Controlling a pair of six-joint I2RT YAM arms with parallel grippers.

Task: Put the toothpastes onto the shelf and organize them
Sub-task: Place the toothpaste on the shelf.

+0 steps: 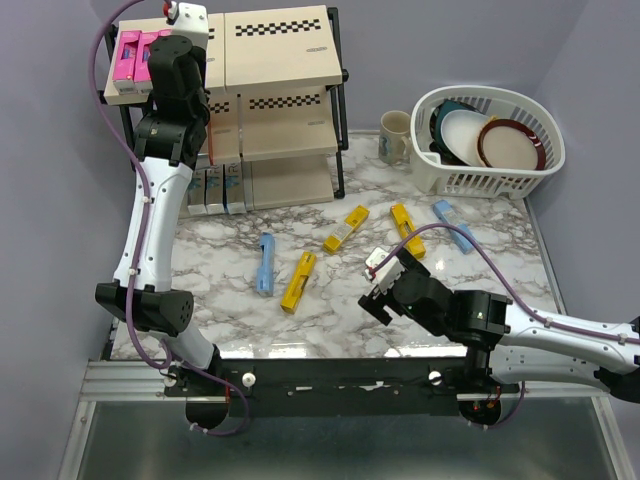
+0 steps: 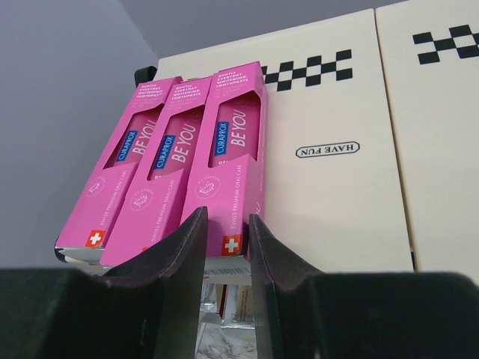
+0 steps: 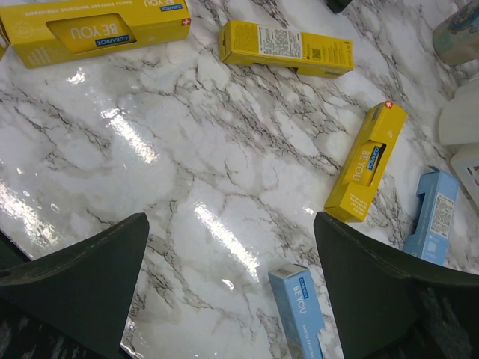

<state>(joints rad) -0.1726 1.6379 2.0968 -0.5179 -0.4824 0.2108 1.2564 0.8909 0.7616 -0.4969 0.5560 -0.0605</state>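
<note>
I count three pink toothpastes (image 2: 168, 179) lying side by side on the top board of the one shelf (image 1: 285, 75), which has three tiers. On the marble table (image 1: 330, 320) I make out three yellow toothpastes (image 1: 298, 281) and three light blue toothpastes (image 1: 265, 263). The right wrist view gives me the same three yellow ones and two of the blue ones. A row of silver-blue cartons (image 1: 215, 188) stands on the bottom tier; I cannot count them from here. There is one white basket (image 1: 470, 180) holding at least three dishes (image 1: 462, 135), and one mug (image 1: 395, 135).
</note>
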